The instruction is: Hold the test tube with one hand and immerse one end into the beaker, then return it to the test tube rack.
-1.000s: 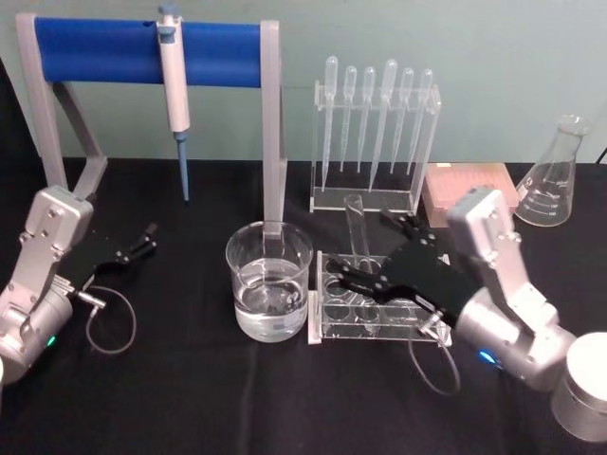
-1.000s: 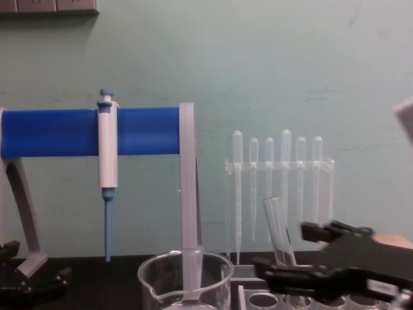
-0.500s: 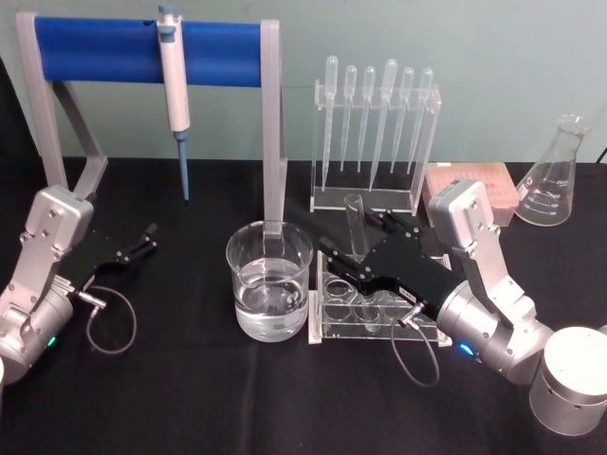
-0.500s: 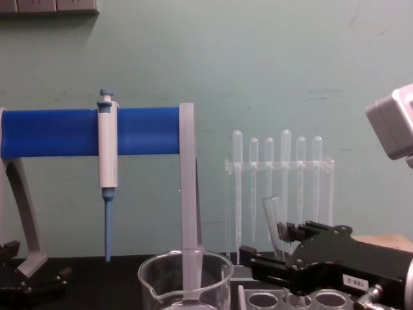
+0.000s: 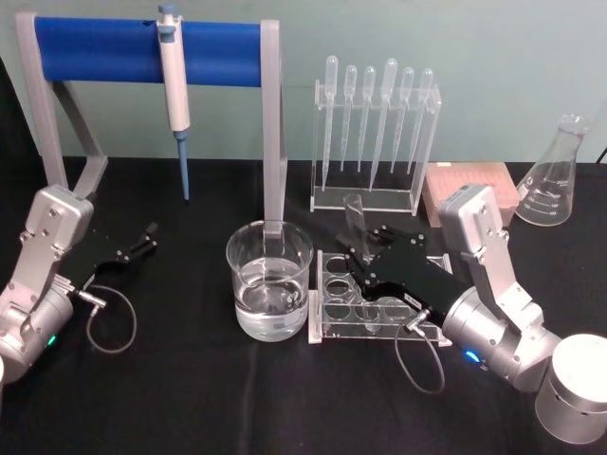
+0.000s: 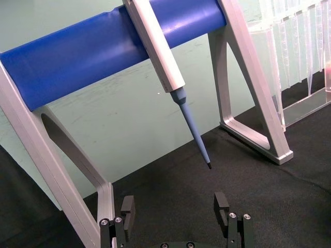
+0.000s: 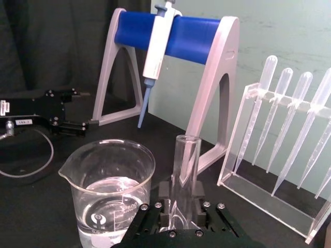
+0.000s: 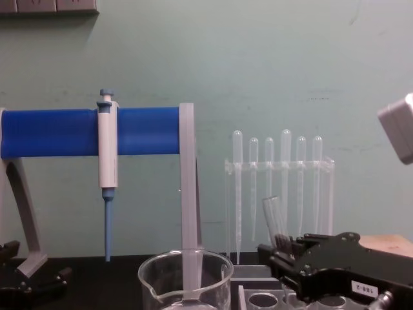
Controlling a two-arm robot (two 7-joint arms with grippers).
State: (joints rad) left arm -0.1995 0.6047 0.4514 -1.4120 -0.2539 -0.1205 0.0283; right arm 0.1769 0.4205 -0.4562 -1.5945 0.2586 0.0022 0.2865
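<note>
The test tube (image 5: 356,216) stands leaning in a clear rack (image 5: 332,318), just right of the beaker (image 5: 268,275), which is partly filled with water. My right gripper (image 5: 360,254) reaches in from the right and is closing on the tube's upper half. In the right wrist view the tube (image 7: 185,155) rises between the two fingers (image 7: 164,190), with the beaker (image 7: 111,181) beside it. From the chest, the tube (image 8: 271,216) sticks up above the right gripper (image 8: 279,248). My left gripper (image 5: 142,242) rests parked and open on the table at the left.
A blue-barred stand (image 5: 142,52) holds a white-and-blue micropipette (image 5: 173,76) behind the beaker. A clear rack of plastic pipettes (image 5: 375,123) stands behind the tube rack. A pink box (image 5: 469,185) and a conical flask (image 5: 555,175) sit at the back right.
My right gripper, wide open a second ago, has moved in towards the rack and is closing its fingers on the test tube. The left arm has not moved.
</note>
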